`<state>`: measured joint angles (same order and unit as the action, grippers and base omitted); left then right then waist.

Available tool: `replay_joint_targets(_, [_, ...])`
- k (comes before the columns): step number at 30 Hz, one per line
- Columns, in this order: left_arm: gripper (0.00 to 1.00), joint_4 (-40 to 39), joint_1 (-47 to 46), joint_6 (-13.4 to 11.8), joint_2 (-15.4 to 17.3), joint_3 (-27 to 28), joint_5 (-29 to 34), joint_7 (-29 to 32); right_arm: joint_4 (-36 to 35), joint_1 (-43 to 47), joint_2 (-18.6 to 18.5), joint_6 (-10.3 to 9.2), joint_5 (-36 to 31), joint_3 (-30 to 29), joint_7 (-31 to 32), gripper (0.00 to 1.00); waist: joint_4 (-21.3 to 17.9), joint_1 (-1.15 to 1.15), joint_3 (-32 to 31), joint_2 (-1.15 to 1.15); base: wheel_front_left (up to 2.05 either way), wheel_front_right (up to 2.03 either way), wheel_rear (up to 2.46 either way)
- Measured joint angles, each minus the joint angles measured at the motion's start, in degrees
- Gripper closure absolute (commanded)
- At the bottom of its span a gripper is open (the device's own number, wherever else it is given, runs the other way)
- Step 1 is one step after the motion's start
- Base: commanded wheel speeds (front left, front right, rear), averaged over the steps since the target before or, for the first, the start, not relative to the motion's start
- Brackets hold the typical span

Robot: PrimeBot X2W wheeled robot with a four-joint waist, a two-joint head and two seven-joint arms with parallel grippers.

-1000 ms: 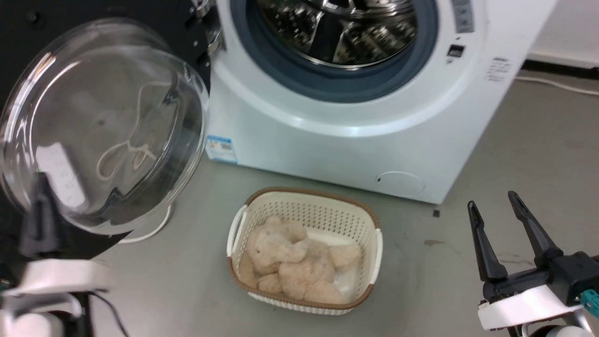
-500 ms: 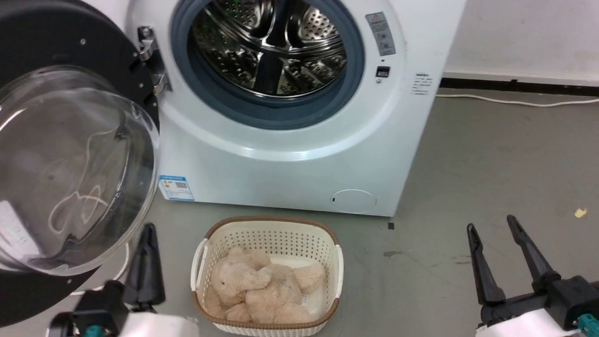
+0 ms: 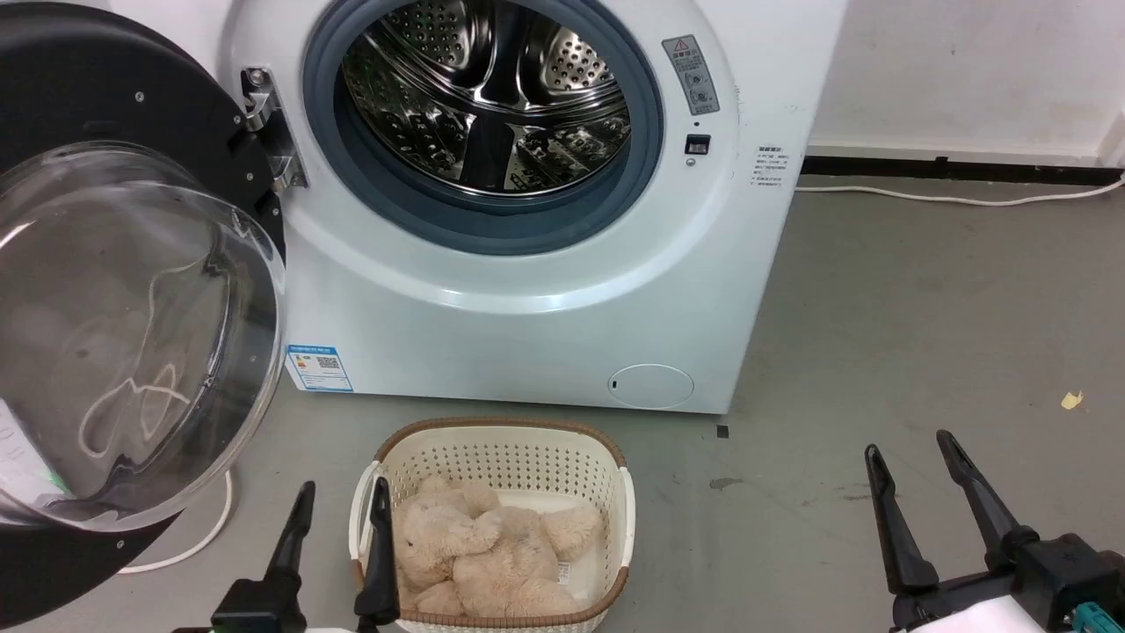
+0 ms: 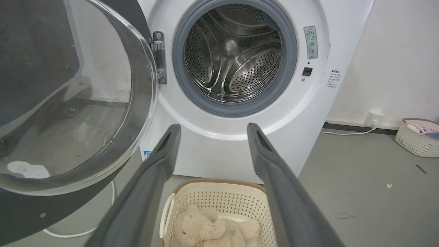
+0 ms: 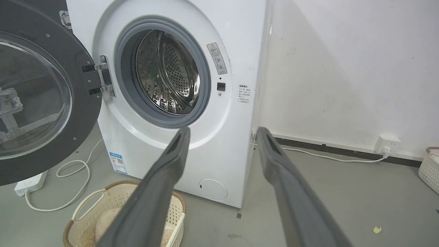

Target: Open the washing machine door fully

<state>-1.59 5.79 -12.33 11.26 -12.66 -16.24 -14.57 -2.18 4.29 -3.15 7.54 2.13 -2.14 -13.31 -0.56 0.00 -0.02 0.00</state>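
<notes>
Now, left gripper (image 3: pixel 344 485): fingers spread, empty, near washing machine door (image 3: pixel 123 308), not touching it.
Right gripper (image 3: pixel 907 441): fingers spread, empty.

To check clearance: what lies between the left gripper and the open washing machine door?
In the head view, grey floor with a loop of white cable lies between the left gripper and the washing machine door; they are apart.
</notes>
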Motion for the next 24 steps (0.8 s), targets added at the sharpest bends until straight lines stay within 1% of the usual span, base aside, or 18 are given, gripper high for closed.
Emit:
replay_joint_targets(7, [0.0,0.6,0.0,0.7,0.0,-1.1,-0.2,1.8,0.9,0.0,0.0,0.0,0.4,0.1,0.0,0.0,0.4,0.0,0.0,0.0,0.0,0.0,0.0])
replay_joint_targets(13, [0.0,0.4,-0.1,0.9,0.1,-1.5,-0.4,1.9,1.3,0.0,0.0,0.0,0.6,0.1,0.0,0.0,0.5,0.0,0.0,0.0,0.0,0.0,0.0])
replay_joint_targets(14, [1.0,0.3,-0.1,0.9,0.1,-1.5,-0.4,1.9,1.3,0.0,0.0,0.0,0.5,0.1,0.1,1.0,0.5,0.0,0.1,0.0,0.0,0.0,0.0])
replay_joint_targets(24, [1.0,0.4,-0.1,1.0,0.0,-1.1,-0.1,2.4,1.3,0.0,0.0,0.0,0.5,0.1,0.6,1.0,0.5,0.01,0.1,0.0,0.0,0.0,0.0])
